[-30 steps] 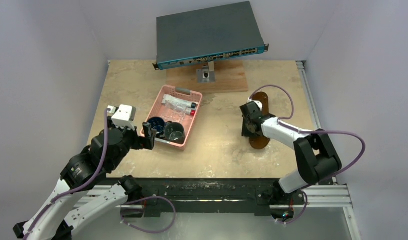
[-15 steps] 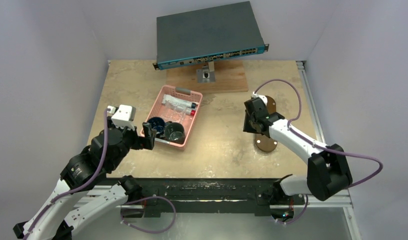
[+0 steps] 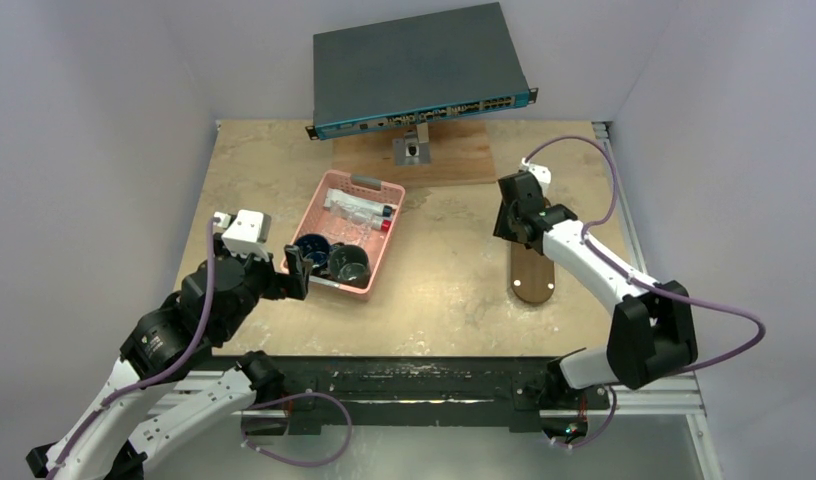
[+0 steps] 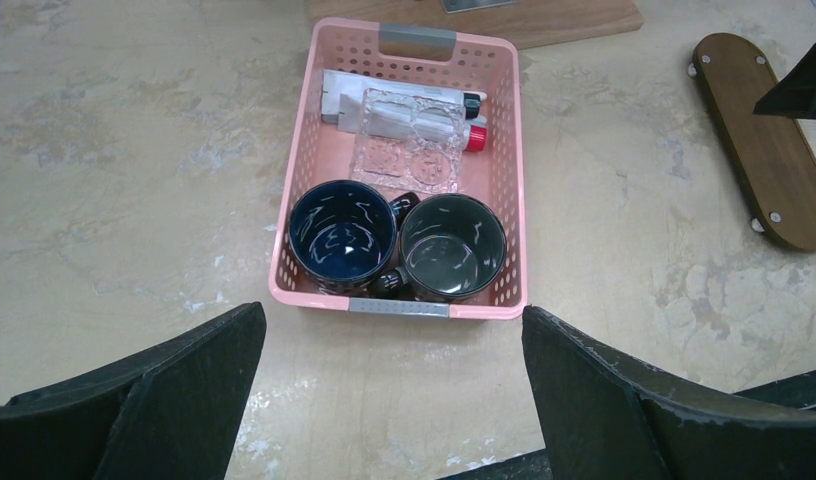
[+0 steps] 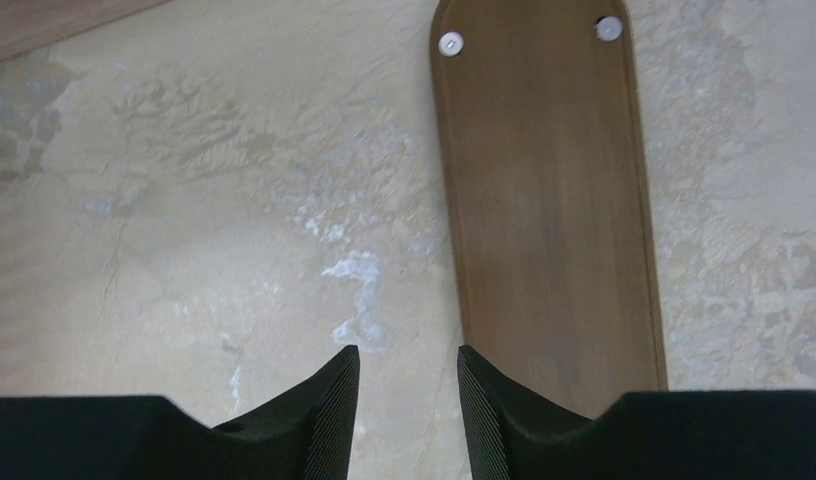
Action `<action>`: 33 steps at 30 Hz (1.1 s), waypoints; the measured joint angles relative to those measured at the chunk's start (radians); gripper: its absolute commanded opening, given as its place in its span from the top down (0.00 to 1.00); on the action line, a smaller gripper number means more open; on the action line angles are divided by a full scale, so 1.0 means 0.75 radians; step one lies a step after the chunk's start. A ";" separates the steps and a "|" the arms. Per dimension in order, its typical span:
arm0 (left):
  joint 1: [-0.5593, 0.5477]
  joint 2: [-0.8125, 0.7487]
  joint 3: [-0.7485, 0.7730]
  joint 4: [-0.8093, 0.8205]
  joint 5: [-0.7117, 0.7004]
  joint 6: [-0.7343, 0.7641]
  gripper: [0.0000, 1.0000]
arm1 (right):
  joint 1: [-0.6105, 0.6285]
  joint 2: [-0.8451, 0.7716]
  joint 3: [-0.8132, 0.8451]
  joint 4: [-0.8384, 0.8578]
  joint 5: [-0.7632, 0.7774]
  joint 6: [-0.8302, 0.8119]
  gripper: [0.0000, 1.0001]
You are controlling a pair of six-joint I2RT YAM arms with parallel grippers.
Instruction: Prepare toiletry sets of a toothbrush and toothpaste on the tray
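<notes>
The toiletry sets (image 4: 404,130) lie in clear wrapping at the far end of a pink basket (image 4: 517,170), also seen from above as a pale bundle (image 3: 356,210). The tray (image 3: 532,272) is a dark-brown board lying flat on the table at the right, with small pale studs showing on its upper face (image 5: 549,220). My right gripper (image 5: 404,352) hovers over the tray's left edge, open, nothing between its fingers. My left gripper (image 4: 392,310) stands wide open just short of the basket's near end (image 3: 299,272), holding nothing.
Two dark mugs (image 4: 342,235) (image 4: 452,245) fill the basket's near half. A grey network switch (image 3: 419,65) sits on a stand over a light wooden board (image 3: 414,160) at the back. The table's right edge has a metal rail (image 3: 619,200).
The right gripper has let go of the tray, opened wider and drawn back toward the far side. The tray now lies flat. The left arm has not moved.
</notes>
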 measured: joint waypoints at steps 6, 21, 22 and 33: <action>0.000 -0.004 -0.008 -0.001 0.000 0.000 0.00 | -0.141 0.048 0.054 0.028 0.006 0.006 0.43; 0.000 -0.004 -0.012 0.000 0.003 0.000 0.00 | -0.499 0.271 0.206 0.159 -0.017 0.171 0.17; 0.000 -0.004 -0.013 -0.001 0.005 0.000 0.00 | -0.519 0.292 0.221 0.162 -0.020 0.187 0.14; 0.000 -0.002 -0.013 0.000 0.019 0.001 0.00 | -0.659 0.593 0.428 0.151 -0.106 0.318 0.08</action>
